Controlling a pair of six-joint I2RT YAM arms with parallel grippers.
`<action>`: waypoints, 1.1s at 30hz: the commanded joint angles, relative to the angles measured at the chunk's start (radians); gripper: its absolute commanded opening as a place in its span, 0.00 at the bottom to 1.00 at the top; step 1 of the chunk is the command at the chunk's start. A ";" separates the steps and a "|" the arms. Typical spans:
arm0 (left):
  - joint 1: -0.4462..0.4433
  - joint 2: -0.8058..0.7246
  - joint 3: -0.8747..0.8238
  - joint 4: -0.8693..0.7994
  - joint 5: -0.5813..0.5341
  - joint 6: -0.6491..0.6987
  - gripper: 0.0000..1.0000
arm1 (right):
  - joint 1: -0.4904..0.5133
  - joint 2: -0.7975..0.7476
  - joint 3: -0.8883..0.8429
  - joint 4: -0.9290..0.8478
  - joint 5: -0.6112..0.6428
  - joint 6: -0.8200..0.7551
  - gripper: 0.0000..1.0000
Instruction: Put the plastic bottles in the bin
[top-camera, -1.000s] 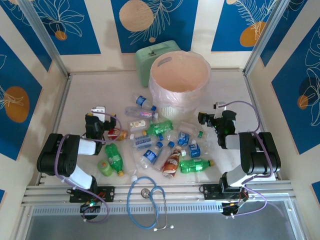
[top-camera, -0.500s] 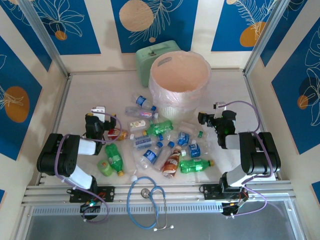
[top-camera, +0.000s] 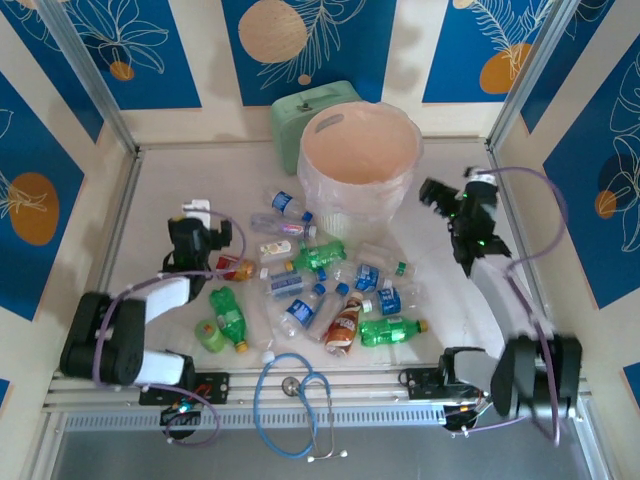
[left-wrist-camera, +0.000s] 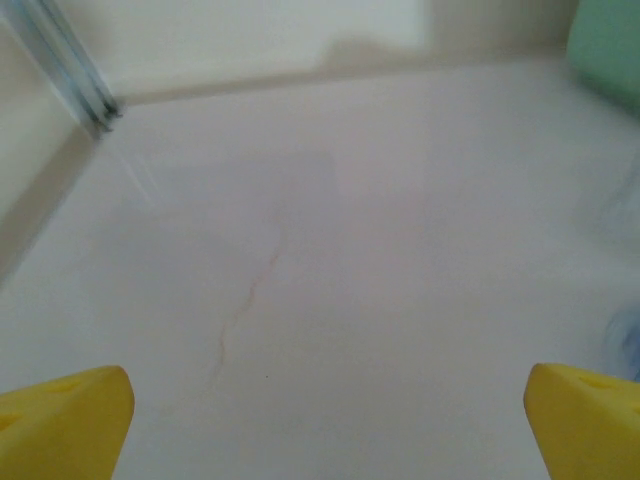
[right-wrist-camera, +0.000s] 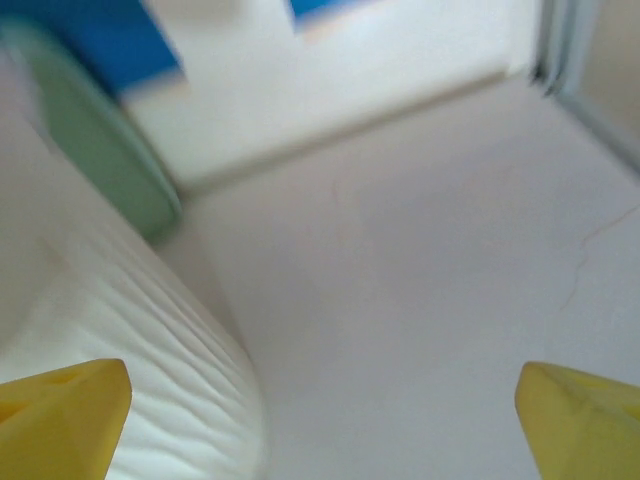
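Note:
Several plastic bottles lie scattered mid-table, among them a green one (top-camera: 228, 317), one with a red-brown label (top-camera: 343, 325) and a clear one with a blue cap (top-camera: 287, 205). The bin (top-camera: 340, 195), pale and bag-lined, stands behind them; its ribbed wall (right-wrist-camera: 120, 330) fills the left of the right wrist view. My left gripper (top-camera: 195, 222) is open left of the pile, over bare table, nothing between its yellow fingertips (left-wrist-camera: 60, 425). My right gripper (top-camera: 432, 192) hangs open just right of the bin, holding nothing.
A mint-green box (top-camera: 310, 105) stands behind the bin, also in the wrist views (right-wrist-camera: 100, 150) (left-wrist-camera: 605, 45). A blue stethoscope (top-camera: 295, 395) lies at the near edge. Metal frame posts (top-camera: 95, 90) and walls enclose the table.
The right arm has swung up and away from the pile, so its gripper now sits beside the bin. The left arm has stretched slightly farther from its base. Both grippers stay open.

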 joint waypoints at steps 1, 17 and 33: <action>-0.016 -0.185 0.193 -0.457 -0.102 -0.269 0.94 | -0.088 -0.184 -0.103 -0.348 -0.014 0.400 0.99; -0.391 -0.255 0.424 -1.402 0.002 -0.769 0.76 | 0.449 0.017 0.455 -1.092 0.165 0.295 0.89; -0.750 -0.111 0.405 -1.576 0.170 -1.048 0.77 | 0.428 0.096 0.556 -1.103 0.089 0.250 0.85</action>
